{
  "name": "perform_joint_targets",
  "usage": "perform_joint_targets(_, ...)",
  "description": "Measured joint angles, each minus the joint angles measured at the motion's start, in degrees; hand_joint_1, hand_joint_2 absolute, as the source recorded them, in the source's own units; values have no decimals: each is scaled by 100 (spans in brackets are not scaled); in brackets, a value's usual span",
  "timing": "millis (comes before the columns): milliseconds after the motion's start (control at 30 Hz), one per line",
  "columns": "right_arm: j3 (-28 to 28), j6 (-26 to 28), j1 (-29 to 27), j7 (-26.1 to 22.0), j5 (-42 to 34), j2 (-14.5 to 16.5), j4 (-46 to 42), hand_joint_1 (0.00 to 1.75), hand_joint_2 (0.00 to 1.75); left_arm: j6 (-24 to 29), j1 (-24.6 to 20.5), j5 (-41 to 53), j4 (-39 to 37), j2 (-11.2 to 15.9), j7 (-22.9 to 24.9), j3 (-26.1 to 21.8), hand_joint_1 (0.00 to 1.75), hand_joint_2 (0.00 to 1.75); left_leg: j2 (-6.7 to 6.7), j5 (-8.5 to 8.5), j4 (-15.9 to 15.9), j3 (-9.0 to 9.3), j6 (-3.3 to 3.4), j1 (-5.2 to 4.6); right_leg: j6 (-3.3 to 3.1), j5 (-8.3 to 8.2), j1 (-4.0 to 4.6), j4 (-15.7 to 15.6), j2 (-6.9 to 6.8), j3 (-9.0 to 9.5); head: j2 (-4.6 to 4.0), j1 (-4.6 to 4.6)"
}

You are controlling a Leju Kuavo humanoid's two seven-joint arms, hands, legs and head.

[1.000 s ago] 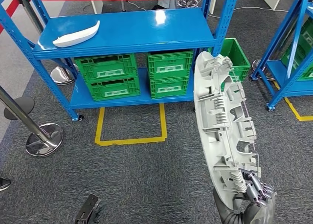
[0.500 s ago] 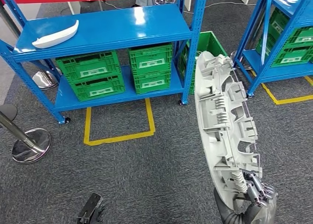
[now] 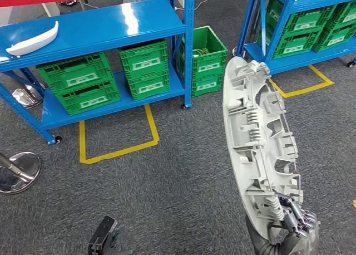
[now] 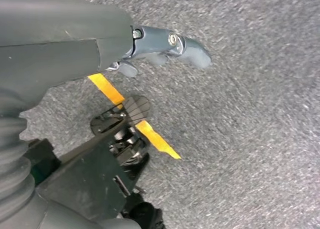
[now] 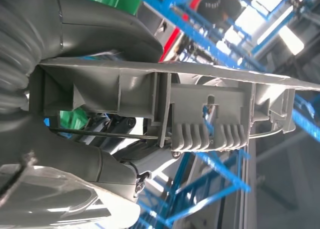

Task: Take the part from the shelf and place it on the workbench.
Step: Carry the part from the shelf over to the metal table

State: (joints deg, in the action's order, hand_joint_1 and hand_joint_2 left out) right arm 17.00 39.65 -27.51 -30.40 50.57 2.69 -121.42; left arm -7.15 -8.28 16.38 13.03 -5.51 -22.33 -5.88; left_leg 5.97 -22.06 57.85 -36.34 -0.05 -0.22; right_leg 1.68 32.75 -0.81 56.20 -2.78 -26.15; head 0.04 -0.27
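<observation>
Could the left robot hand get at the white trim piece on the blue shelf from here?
Probably not: the left robot hand hangs low, with open carpet between it and the white trim piece up on the blue shelf.

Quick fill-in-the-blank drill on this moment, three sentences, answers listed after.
1. The grey part is held upright by the robot's ____ hand.
2. The crates on the blue shelf are ____ in colour.
3. The floor tape in front of that shelf is ____.

Missing words: right; green; yellow
</observation>
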Motion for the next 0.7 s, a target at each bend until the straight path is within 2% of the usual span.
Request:
perform_joint_targets(33, -3, 0, -1, -5, 2, 4, 0, 175, 175, -4, -4, -1, 1, -2, -5, 0, 0, 175, -15, -26, 21, -8, -36, 19, -56, -32, 2, 10, 33, -54, 0, -6)
perform_joint_targets(67, -4, 0, 2, -8, 3, 7, -1, 175, 175, -9, -2, -1, 2, -2, -11, 0, 0, 175, -99, -160, 104, -31, -76, 39, -116, -82, 3, 17, 72, -104, 0, -9)
perform_joint_targets(100, -4, 0, 5, -9, 4, 9, -1, 175, 175, -13, 4, -1, 3, -2, -15, 0, 0, 175, -225, -397, 295, -78, -113, 56, -167, -145, 1, 19, 111, -163, 0, -15)
perform_joint_targets(167, -4, 0, 10, -13, 5, 11, -1, 175, 175, -15, 16, -1, 4, -2, -20, 0, 0, 175, -477, -1017, 985, -226, -158, 73, -226, -281, 15, 29, 207, -274, 0, -21)
perform_joint_targets(200, -5, 0, 11, -14, 5, 11, 0, 175, 175, -15, 18, -1, 4, -2, -21, 0, 0, 175, -525, -1220, 1351, -286, -159, 71, -240, -345, 32, 37, 260, -335, 0, -25)
perform_joint_targets(233, -5, 0, 11, -15, 5, 11, 0, 175, 175, -15, 18, -1, 4, -2, -21, 0, 0, 175, -542, -1296, 1588, -284, -143, 66, -249, -402, 54, 47, 317, -400, 0, -26)
perform_joint_targets(267, -6, 0, 10, -16, 5, 11, 0, 175, 175, -17, 17, -1, 4, -3, -21, 0, 0, 175, -551, -1252, 1619, -194, -107, 56, -257, -454, 80, 58, 378, -474, 0, -26)
perform_joint_targets(300, -6, 0, 9, -16, 5, 11, -1, 175, 175, -24, 15, -1, 4, -3, -22, 0, 0, 175, -571, -1122, 1417, -4, -50, 37, -263, -497, 107, 66, 441, -539, 0, -26)
perform_joint_targets(367, -6, 0, 11, -16, 9, 11, -2, 175, 175, -48, 7, 0, 8, 13, -38, -1, 0, 175, -722, -865, 576, 554, 141, -27, -264, -578, 145, 76, 553, -639, 0, -19)
perform_joint_targets(400, -6, 0, 13, -16, 13, 11, -2, 175, 175, -62, 3, 1, 10, 20, -51, -1, 0, 175, -809, -806, 188, 782, 210, -56, -253, -618, 147, 76, 601, -676, 0, -18)
perform_joint_targets(433, -7, 0, 14, -16, 16, 11, -2, 175, 175, -75, 1, 2, 11, 27, -67, -2, 0, 175, -879, -790, -72, 923, 256, -83, -230, -657, 135, 77, 640, -706, 0, -17)
perform_joint_targets(467, -7, 0, 13, -16, 21, 11, -2, 175, 175, -83, 1, 4, 13, 32, -79, -2, 0, 175, -903, -803, -189, 975, 270, -100, -200, -694, 120, 76, 680, -733, 0, -20)
perform_joint_targets(500, -9, 1, 10, -16, 26, 13, -5, 175, 175, -90, 0, 7, 13, 24, -89, -2, 0, 175, -876, -773, -231, 972, 254, -112, -166, -731, 104, 72, 724, -754, 0, -23)
perform_joint_targets(533, -16, 1, 2, -16, 36, 15, -10, 175, 175, -91, -3, 11, 13, 20, -96, -3, 0, 175, -832, -734, -267, 962, 251, -103, -141, -739, 97, 88, 729, -780, 0, -25)
perform_joint_targets(567, -30, 2, -6, -16, 54, 20, -19, 175, 175, -90, -10, 14, 13, 15, -101, -4, 0, 175, -783, -689, -303, 945, 253, -89, -119, -686, 100, 147, 680, -836, 0, -24)
perform_joint_targets(600, -46, 2, -8, -16, 75, 25, -30, 175, 175, -89, -15, 20, 14, 9, -105, -6, 0, 175, -732, -639, -336, 918, 256, -69, -94, -561, 104, 295, 596, -925, 0, -15)
perform_joint_targets(633, -66, 2, -10, -19, 100, 29, -39, 175, 175, -88, -13, 30, 14, 1, -108, -8, 0, 175, -677, -596, -356, 882, 255, -50, -72, -363, 98, 570, 488, -1059, 0, -8)
perform_joint_targets(700, -94, 2, -11, -26, 137, 36, -54, 175, 175, -87, 14, 49, 15, -11, -109, -9, 0, 175, -559, -539, -344, 786, 250, -47, 4, 76, 62, 1354, 357, -1380, 0, 9)
